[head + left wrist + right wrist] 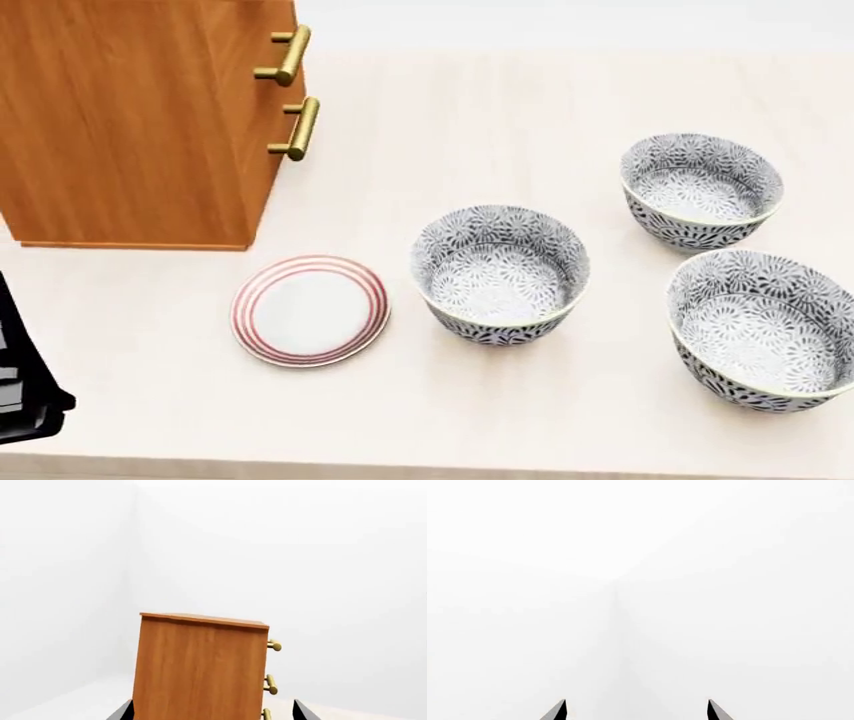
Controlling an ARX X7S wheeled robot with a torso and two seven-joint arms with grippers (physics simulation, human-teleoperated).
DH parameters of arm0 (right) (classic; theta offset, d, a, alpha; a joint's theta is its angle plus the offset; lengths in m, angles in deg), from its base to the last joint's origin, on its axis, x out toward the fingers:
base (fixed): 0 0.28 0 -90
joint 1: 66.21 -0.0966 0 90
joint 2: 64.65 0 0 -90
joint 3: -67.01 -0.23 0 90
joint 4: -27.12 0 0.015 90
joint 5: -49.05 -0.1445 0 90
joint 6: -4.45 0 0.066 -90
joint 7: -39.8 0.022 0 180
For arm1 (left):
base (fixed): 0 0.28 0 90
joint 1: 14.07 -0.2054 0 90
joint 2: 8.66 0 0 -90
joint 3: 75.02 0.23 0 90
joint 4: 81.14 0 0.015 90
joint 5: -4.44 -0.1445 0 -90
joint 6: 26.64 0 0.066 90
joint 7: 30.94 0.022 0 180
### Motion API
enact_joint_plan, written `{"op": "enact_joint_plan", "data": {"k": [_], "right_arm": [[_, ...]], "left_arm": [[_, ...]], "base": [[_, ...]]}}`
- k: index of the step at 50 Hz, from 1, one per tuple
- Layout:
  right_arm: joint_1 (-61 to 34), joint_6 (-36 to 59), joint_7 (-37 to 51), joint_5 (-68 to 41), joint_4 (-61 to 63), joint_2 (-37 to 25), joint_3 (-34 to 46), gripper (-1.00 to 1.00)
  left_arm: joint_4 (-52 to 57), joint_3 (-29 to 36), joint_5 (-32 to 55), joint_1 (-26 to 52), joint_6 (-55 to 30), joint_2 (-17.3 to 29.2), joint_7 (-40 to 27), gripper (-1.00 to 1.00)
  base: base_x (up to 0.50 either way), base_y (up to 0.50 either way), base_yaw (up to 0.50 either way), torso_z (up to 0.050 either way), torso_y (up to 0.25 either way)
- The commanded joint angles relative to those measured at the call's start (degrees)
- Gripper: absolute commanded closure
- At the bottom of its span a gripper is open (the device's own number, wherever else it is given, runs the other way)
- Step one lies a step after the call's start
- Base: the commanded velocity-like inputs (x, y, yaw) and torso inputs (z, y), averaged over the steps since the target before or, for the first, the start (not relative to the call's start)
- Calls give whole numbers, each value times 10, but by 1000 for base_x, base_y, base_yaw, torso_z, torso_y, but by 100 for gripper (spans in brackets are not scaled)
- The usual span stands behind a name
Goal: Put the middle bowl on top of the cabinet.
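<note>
Left hand [212, 715] spread wide, empty, facing cabinet [200, 665] side. Right hand [637, 714] equally wide, empty, facing blank wall. Middle bowl [501, 273] on counter [441, 420] between plate [311, 309] and two matching bowls, untouched by either hand.

Plate [311, 310], two spare bowls and the table [441, 120]

The red-ringed white plate lies flat on the pale table. Well to the plate's right stand two patterned bowls, the far bowl [702, 189] and the near bowl [766, 330].

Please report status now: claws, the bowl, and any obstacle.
Both claws open, empty: left claw, right claw. Middle bowl untouched on table, upright. Cabinet top not blocked. Red-ringed plate between bowl and cabinet.
</note>
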Motion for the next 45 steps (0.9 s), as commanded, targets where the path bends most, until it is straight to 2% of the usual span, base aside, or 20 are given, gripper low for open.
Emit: {"op": "enact_joint_plan", "data": {"k": [1,7,23,37,45], "right_arm": [[4,1,15,2,2,-5,0,-100],[1,10,17,2,4,-12,7,-100],[14,25,34,13,23,-13,4,-100],[32,29,38,17,38,-22,1,-100],[31,26,40,19,37,-26,4,-100]], "left_arm": [[3,-3,15,2,-6,4,-4,-100],[0,5,14,2,-3,5,-4,-100],[9,5,25,-2,-6,12,-10,-100],[31,1,45,-6,-22,18,-16,-100],[34,1,50,-7,-23,21,-19,-100]], "base": [[0,0,0,0,0],[22,0,0,0,0],[500,-26,0,0,0],[1,0,0,0,0],[459,0,0,0,0]]}}
